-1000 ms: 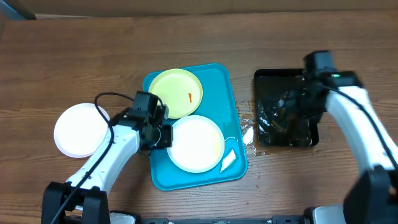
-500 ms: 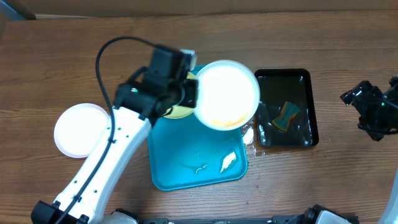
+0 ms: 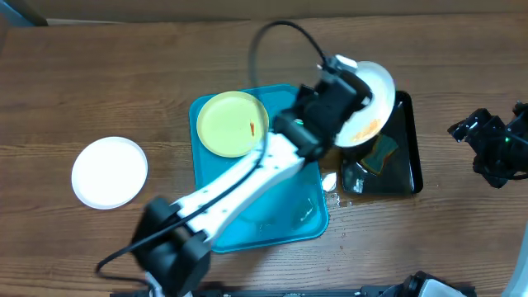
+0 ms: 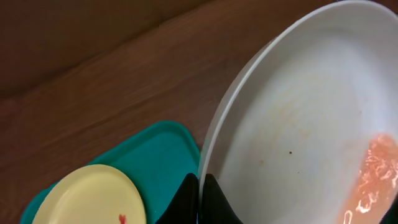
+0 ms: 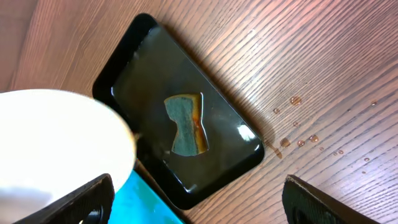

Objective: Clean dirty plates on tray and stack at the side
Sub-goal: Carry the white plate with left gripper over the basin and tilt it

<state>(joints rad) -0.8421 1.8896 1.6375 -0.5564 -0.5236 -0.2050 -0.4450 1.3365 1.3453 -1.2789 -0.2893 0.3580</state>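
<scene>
Three plates: nearest, a white plate (image 3: 109,172) lies on the desk (image 3: 99,74) left of the tray (image 3: 280,231); farther, the yellow plate (image 3: 233,124) sits on it, smeared red; farthest, the left pincer (image 4: 199,198) nips the tilted plate (image 4: 298,124) by its rim over the black tray (image 3: 408,177). Stiff, light, likely slippery wet: grip rims. Right pincer (image 5: 199,208) gapes wide, empty.

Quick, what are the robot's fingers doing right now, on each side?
Left fingers: shut on the white plate.
Right fingers: open, holding nothing.
</scene>
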